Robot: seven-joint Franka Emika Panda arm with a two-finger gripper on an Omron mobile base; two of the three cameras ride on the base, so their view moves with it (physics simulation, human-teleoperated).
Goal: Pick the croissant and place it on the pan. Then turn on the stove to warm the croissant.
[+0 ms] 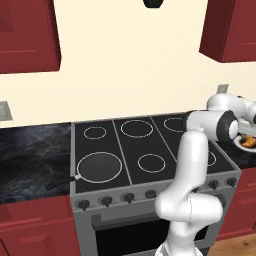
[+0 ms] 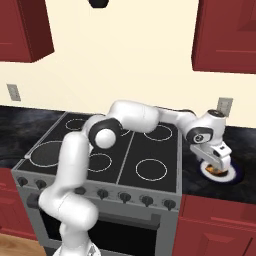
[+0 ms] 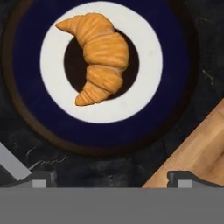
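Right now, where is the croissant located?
The croissant lies on a dark blue plate with a white ring, on the black counter right of the stove, off to one side of the open gripper.

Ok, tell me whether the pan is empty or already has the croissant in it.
Empty. The pan on the front left burner holds nothing; the croissant lies on the plate right of the stove.

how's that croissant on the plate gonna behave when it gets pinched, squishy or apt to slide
The croissant looks small and probably light. Its ridged, curved segments suggest a soft pastry that may dent under a hard pinch. It lies flat on the smooth plate, so a nudge would likely slide or spin it rather than roll it; the open gripper should straddle its thick middle.
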